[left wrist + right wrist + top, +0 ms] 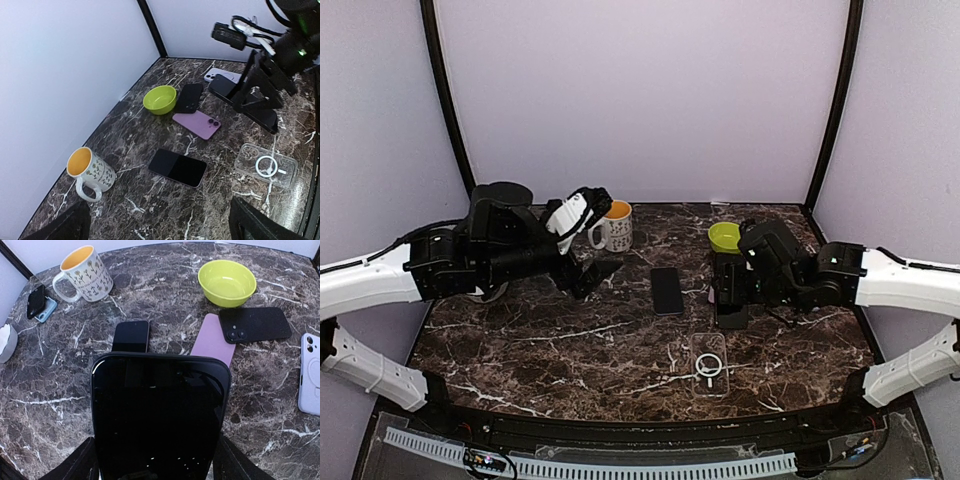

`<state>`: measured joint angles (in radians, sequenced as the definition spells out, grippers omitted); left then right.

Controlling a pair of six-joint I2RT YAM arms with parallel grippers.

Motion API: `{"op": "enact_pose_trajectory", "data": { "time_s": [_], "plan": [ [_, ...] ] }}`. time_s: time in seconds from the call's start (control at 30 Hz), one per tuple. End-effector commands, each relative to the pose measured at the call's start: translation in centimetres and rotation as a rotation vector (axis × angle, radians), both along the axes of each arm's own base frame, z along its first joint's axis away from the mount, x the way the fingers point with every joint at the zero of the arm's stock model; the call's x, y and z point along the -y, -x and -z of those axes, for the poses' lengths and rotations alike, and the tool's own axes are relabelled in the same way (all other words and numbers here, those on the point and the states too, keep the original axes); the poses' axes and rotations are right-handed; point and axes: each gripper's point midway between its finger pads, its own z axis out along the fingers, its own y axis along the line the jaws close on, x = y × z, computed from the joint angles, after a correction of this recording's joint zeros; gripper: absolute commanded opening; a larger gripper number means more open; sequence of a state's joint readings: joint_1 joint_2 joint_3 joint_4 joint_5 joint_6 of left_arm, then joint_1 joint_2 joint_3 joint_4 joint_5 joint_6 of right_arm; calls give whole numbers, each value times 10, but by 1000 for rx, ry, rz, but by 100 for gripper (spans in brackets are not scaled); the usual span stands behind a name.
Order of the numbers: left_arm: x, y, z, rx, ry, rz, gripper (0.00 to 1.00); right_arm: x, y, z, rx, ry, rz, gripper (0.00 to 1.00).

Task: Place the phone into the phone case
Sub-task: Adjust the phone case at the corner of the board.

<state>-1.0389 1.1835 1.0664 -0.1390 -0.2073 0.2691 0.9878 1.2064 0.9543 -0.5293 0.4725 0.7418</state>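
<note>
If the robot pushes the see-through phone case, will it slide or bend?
It probably slides easily: the clear phone case lies flat on the shiny marble table. It looks thin and hollow, so likely light and a bit bendy. Being flat, it shouldn't roll or tip.

We see a flat black phone (667,290) lying on the dark marble counter (570,350); a clear plastic case with a white ring (709,362) lies apart, nearer the arm bases.

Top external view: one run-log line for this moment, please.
left gripper open, empty | right gripper shut on phone | clear case flat on table, empty | phone not yet in case
</note>
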Motion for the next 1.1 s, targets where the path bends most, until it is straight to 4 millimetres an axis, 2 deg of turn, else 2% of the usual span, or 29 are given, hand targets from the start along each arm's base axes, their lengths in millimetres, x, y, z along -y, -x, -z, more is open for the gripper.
{"op": "enact_pose_trajectory", "data": {
  "time_s": [0.0,0.07,0.13,0.2,0.27,0.4,0.5,0.63,0.8,0.97,1.07],
  "plan": [
    [-25,-14,-25,-12,31,-171,99,-2,7,4,5,-63,21,36],
    [-28,-8,-30,5,94,-154,99,-1,10,19,-13,-53,16,36],
    [-28,4,-30,39,164,-86,99,-1,11,25,-25,-60,21,35],
    [-28,11,-29,38,275,-57,99,-5,14,25,-29,-78,25,34],
    [-30,8,-20,-19,339,-101,99,-8,17,22,-24,-87,35,33],
    [-22,-1,13,-189,391,-187,98,-11,27,26,-18,-67,75,32],
    [-8,-9,53,-324,383,-242,95,-10,33,37,-25,-45,124,31],
    [17,-4,97,-469,382,-206,93,-15,40,49,-27,-14,179,31],
    [33,4,133,-596,368,-184,92,-33,55,65,-41,70,204,31],
    [29,9,144,-685,338,-228,91,-39,64,86,-63,217,193,28],
    [22,8,138,-681,321,-262,93,-43,61,88,-51,252,181,27]
  ]
}}
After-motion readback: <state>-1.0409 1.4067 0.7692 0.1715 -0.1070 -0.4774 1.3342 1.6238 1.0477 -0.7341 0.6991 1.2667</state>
